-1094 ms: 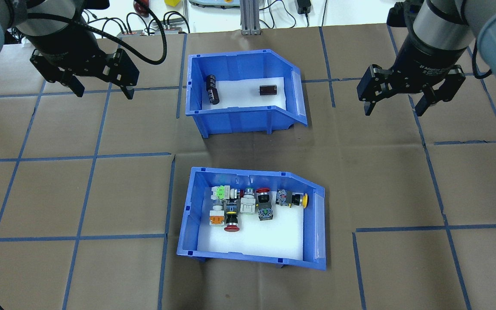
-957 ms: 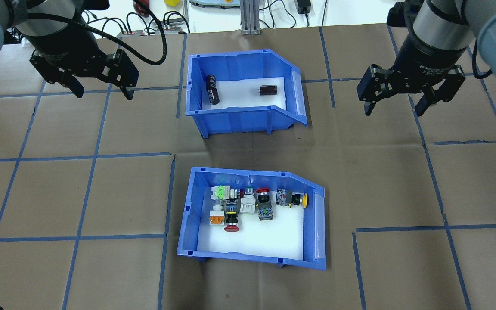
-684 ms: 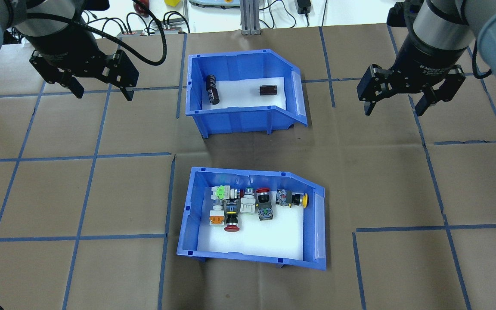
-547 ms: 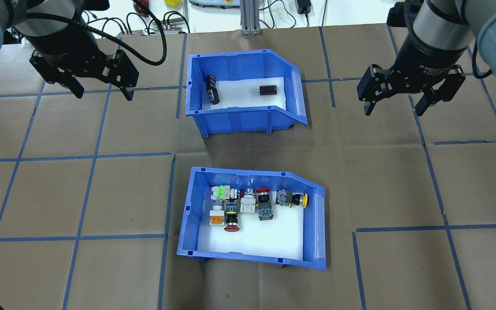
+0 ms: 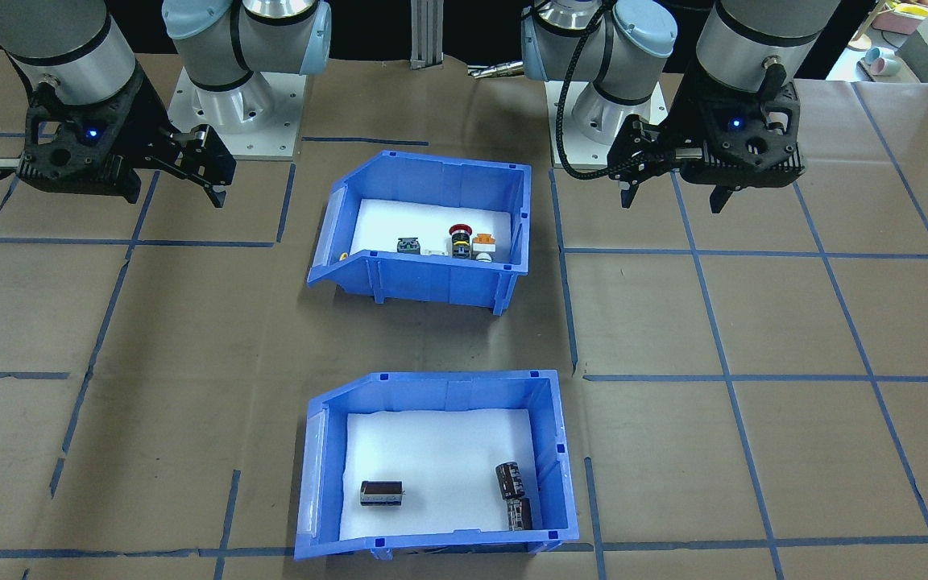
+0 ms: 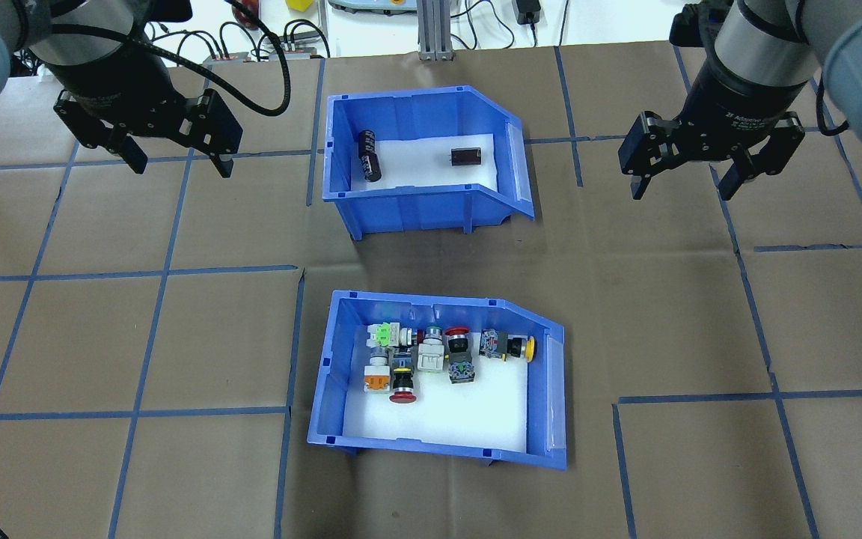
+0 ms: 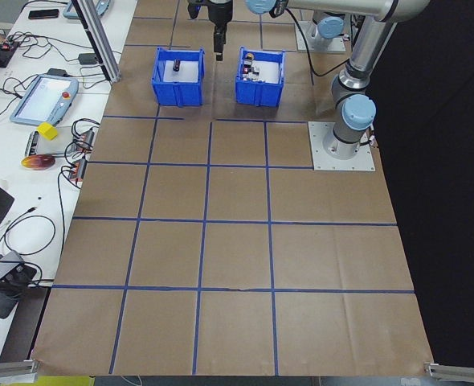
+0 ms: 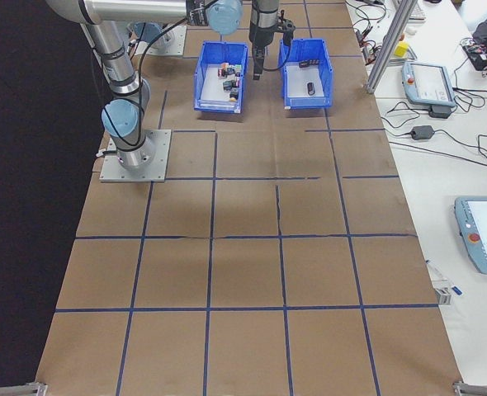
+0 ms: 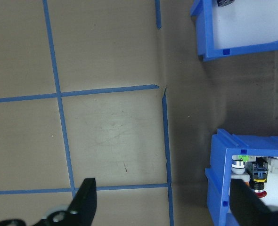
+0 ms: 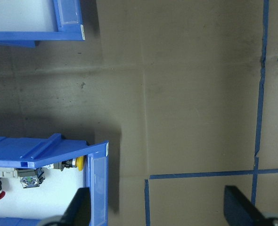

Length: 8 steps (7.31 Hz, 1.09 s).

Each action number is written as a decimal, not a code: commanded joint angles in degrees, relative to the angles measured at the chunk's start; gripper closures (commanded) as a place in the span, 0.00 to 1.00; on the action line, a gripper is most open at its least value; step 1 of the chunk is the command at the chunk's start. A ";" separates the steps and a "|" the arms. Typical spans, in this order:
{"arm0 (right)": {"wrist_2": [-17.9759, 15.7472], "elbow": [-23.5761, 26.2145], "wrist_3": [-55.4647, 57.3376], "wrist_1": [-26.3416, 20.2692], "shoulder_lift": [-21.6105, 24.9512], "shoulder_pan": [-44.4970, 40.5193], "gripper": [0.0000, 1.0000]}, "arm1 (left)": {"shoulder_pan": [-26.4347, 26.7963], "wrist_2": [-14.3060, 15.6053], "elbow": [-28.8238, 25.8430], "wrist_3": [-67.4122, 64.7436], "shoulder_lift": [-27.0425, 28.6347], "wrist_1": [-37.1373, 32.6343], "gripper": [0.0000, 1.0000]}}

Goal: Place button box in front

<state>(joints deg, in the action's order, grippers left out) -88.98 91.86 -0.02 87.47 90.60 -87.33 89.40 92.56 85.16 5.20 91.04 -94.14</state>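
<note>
Brown paper covers the table (image 6: 102,337), marked into squares w/ blue tape lines (image 6: 161,277). Beyond its far edge runs a white bench w/ cables and 2 tablet-like pendants (image 8: 429,82).

2 blue plastic bins sit mid-table, one behind the other, well apart, each w/ a sloped cut-away side and white foam floor. The button box (image 6: 438,378) is the one nearer the robot's base. It holds 6 push-button switches (image 6: 431,355), clustered toward its far wall: red, yellow, orange and green caps on black or white bodies. The capacitor bin (image 6: 423,161) sits farther out. It holds dark cylinders (image 6: 370,156): 2 on one side, touching, and 1 apart, so 3 in all, seen best from the front camera.

The left gripper (image 6: 176,161) hovers above bare paper, off to the capacitor bin's left, fingers spread, holding nothing. The button box lies nearer the base than this gripper and off to its right; the left wrist cam shows the box's corner beside one fingertip (image 9: 245,202).

The right gripper (image 6: 682,187) hovers off the capacitor bin's right side, also spread and empty. The button box lies nearer the base and to this gripper's left. Nothing stands btwn either gripper and the bins.
</note>
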 commanded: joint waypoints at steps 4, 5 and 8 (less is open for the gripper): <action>0.47 -1.94 -12.32 2.08 -3.93 -0.21 0.00 | -0.45 8.08 -2.01 -2.55 1.14 -2.28 0.00; 0.91 -3.17 -18.81 2.09 -5.07 -0.56 0.00 | -0.01 7.03 -1.49 -4.56 1.33 -2.37 0.00; 0.03 -9.57 -46.20 2.70 -12.09 -1.78 0.00 | 1.12 0.71 1.41 -25.68 -0.25 -2.19 0.00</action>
<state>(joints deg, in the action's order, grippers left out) -88.71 85.07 -34.76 89.71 81.39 -88.42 89.76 95.20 85.93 -10.88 90.99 -96.25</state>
